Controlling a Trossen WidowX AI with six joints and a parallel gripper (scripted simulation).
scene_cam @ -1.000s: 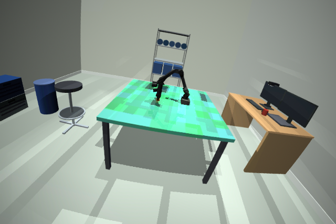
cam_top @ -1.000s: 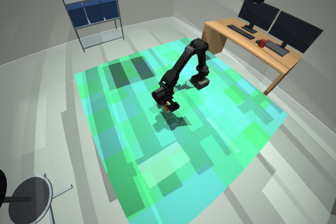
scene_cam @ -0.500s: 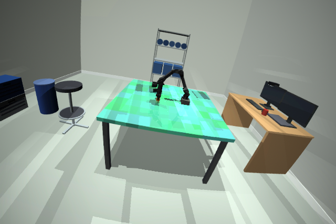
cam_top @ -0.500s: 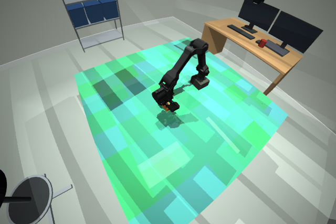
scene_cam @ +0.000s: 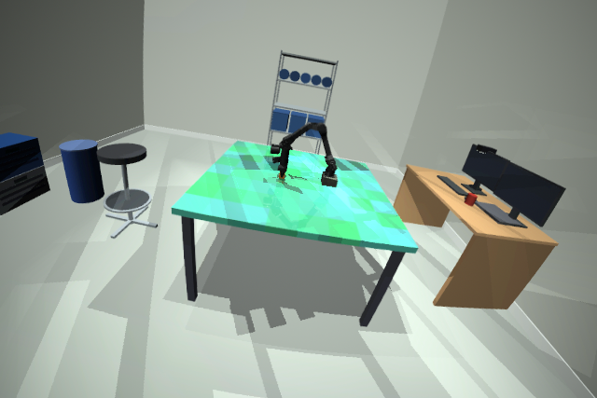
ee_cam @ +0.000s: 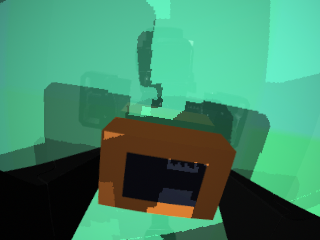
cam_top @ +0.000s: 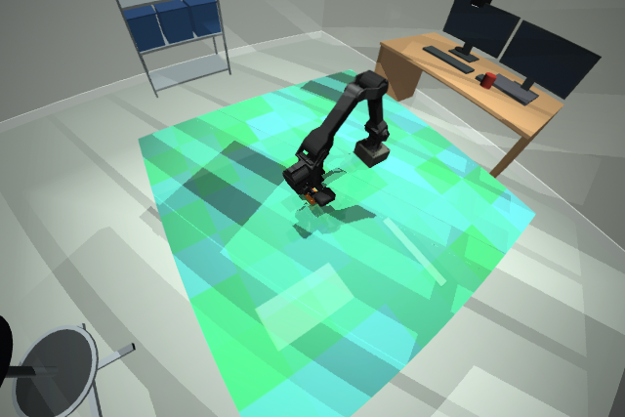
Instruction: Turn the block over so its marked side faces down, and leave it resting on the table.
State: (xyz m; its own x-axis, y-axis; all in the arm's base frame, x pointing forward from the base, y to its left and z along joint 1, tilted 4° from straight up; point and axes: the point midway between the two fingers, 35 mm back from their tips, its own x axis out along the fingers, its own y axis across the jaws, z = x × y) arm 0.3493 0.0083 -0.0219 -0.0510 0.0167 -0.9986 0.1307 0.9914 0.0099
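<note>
An orange block is between the fingers of my gripper. The gripper is shut on it, with one black finger against each side in the wrist view. The block's marked side, a dark rectangle framed in orange, faces the wrist camera. The block is slightly tilted in that view. The block is low over the green table; whether its underside touches the table is hidden.
The arm's base stands on the table, to the right of the block in the top and exterior views. Shadows and pale patches of light cross the table top. A wooden desk with monitors stands off to the right.
</note>
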